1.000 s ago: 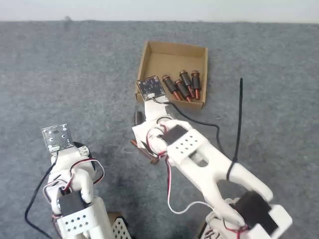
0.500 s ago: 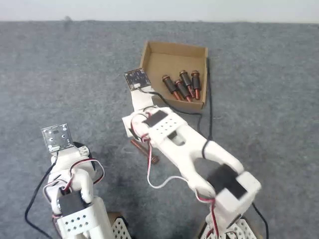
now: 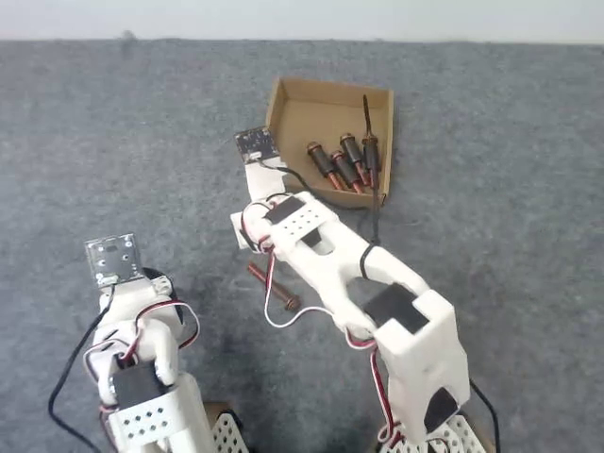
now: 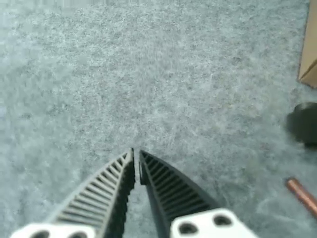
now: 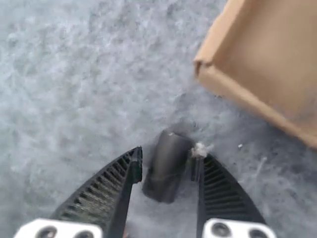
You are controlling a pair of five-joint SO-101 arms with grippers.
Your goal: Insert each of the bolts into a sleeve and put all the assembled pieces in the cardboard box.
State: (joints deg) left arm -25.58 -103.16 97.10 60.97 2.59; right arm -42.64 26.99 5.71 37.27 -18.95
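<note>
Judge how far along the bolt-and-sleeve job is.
Done: four assembled pieces lie in the cardboard box. In hand: the right gripper, open, straddles a black sleeve on the carpet. Remaining: one bare bolt needs sleeving and boxing; the left gripper is shut, empty.

Bolt (image 4: 302,194) cut off at the edge (copper shaft showing), cardboard box (image 5: 262,59) cropped, blurred

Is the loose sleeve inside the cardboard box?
No, the sleeve lies on the carpet outside the cardboard box, straddled by the open right pincer.
</note>
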